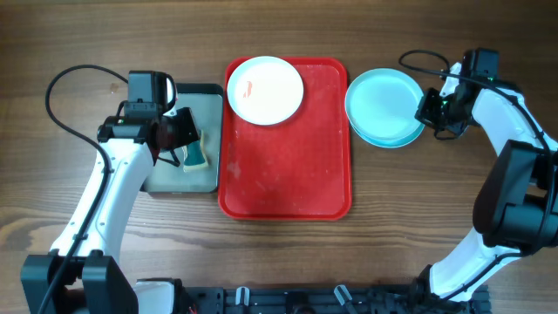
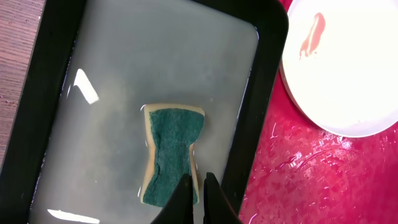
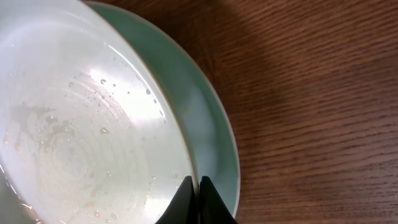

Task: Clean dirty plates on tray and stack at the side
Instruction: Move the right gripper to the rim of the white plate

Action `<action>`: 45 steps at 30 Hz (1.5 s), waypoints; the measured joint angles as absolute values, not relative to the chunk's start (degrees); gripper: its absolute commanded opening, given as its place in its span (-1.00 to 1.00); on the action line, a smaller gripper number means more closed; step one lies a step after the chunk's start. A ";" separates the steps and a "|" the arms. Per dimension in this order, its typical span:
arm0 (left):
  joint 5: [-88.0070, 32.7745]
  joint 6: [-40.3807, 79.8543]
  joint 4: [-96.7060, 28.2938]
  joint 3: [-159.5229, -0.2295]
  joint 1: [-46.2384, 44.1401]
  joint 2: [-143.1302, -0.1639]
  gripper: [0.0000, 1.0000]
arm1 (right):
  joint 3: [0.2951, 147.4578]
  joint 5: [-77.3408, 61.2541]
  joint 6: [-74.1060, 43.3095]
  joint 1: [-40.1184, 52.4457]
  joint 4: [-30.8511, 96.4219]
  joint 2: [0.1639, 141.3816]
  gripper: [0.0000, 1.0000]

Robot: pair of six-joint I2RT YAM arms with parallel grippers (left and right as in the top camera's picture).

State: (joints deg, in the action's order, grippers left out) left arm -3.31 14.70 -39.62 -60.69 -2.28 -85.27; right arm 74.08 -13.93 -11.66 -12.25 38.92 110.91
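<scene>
A white plate [image 1: 266,90] with an orange-red smear lies in the far left corner of the red tray [image 1: 288,174]. It also shows in the left wrist view [image 2: 348,68], on the wet red tray [image 2: 311,177]. Two light turquoise plates [image 1: 384,103] lie stacked on the table right of the tray. My right gripper [image 1: 429,112] [image 3: 198,182] is shut on the right rim of the upper, wet turquoise plate [image 3: 74,124], which sits tilted over the lower one [image 3: 208,118]. My left gripper [image 1: 179,139] [image 2: 198,180] is shut, empty, just above a sponge.
A dark tray [image 1: 199,92] [image 2: 264,106] holding cloudy water stands against the red tray's left side. A green and cream sponge [image 1: 193,157] [image 2: 171,146] lies flat in it. Bare wooden table surrounds the trays.
</scene>
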 measured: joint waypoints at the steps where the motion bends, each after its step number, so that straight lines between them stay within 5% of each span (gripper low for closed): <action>1: -3.31 14.70 -39.62 -60.69 -2.28 -85.27 -0.92 | 74.08 -13.93 -11.64 -12.25 39.00 110.91 -0.87; 7: -3.31 14.70 -39.62 -60.69 -2.28 -85.27 -0.92 | 74.08 -13.21 -11.44 -12.25 39.22 110.91 -0.81; 11: -3.31 14.72 -39.62 -60.69 -2.28 -85.27 -0.92 | 74.08 -12.99 -11.14 -12.25 39.24 110.91 -0.40; 23: -3.33 14.72 -39.59 -60.69 -2.28 -85.27 -0.92 | 74.08 -17.76 -10.52 -11.31 37.91 110.91 -0.22; 34: -3.31 14.72 -39.42 -60.69 -2.28 -85.27 -0.92 | 74.08 -23.14 -9.91 7.97 26.74 110.91 0.15; 45: -3.33 14.72 -39.42 -60.69 -2.28 -85.27 -0.92 | 74.08 -11.49 -10.20 21.43 12.53 112.05 0.18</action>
State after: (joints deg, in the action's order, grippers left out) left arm -3.33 14.72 -39.42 -60.69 -2.28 -85.27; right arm 74.08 -11.49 -10.20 21.43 12.53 112.05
